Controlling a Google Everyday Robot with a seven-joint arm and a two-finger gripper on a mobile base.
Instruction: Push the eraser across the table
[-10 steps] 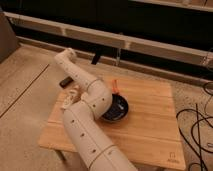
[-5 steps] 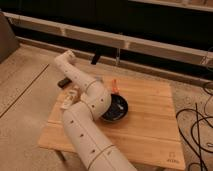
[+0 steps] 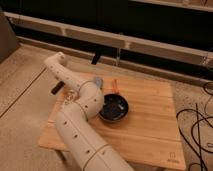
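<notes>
A round black bowl (image 3: 114,108) is being shown resting near the middle of the small low table with a light wooden plank top (image 3: 145,125); its inside looks dark, and whether anything is lying in it cannot be told. Just behind the bowl, a small orange-red object (image 3: 114,86) and a small grey-blue lump (image 3: 97,80) are seen lying on the planks.

The white jointed robot arm (image 3: 82,115) is being extended from the lower foreground over the table's left part, bending back toward the far left corner. The dark gripper (image 3: 57,88) is being held low at the table's left edge, with its fingers closed together and nothing visibly held between them. The small near-black eraser cannot be picked out with certainty; the dark shape at that edge is hidden partly by the arm.

The table is standing on a speckled pale floor (image 3: 25,95). A dark wall with a light horizontal rail (image 3: 150,42) is seen behind, and black cables (image 3: 200,130) are lying at the right.
</notes>
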